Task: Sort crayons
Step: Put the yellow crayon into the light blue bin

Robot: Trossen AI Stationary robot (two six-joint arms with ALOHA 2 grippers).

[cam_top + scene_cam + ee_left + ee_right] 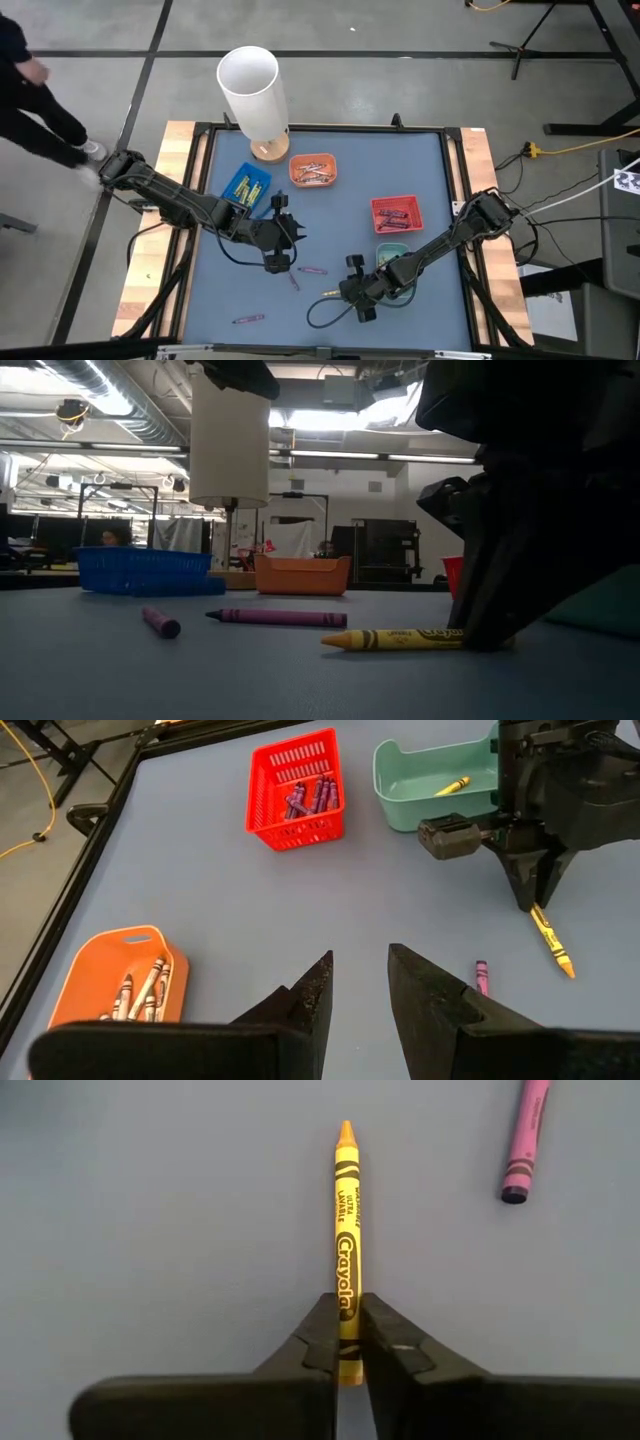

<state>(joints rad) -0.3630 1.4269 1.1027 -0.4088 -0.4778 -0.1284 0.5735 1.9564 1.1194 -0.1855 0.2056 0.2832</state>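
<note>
A yellow crayon [346,1230] lies on the blue table, and my right gripper [346,1342] is shut on its blunt end; it also shows in the low view [395,639]. Purple crayons [310,270] [275,617] [525,1140] lie loose nearby. Another purple crayon [248,319] lies near the front edge. My left gripper [360,985] hovers open above the table's middle, touching nothing. Red tray [295,790] holds purple crayons, orange tray [125,975] pale ones, green tray [430,775] one yellow crayon. My right gripper pinches the yellow crayon's blunt end [346,1312] between its two fingertips [322,1330]. The fingers slant down from the table's right side, in line with the crayon. The crayon lies flat on the table, its tip [330,642] pointing toward the left edge.
A blue tray [245,187] sits at the far left beside a tall white cylinder [250,85] on a wooden base. The table has a raised black rim [200,160]. A person [25,90] stands beyond the far left corner. Bare blue surface lies near the front edge.
</note>
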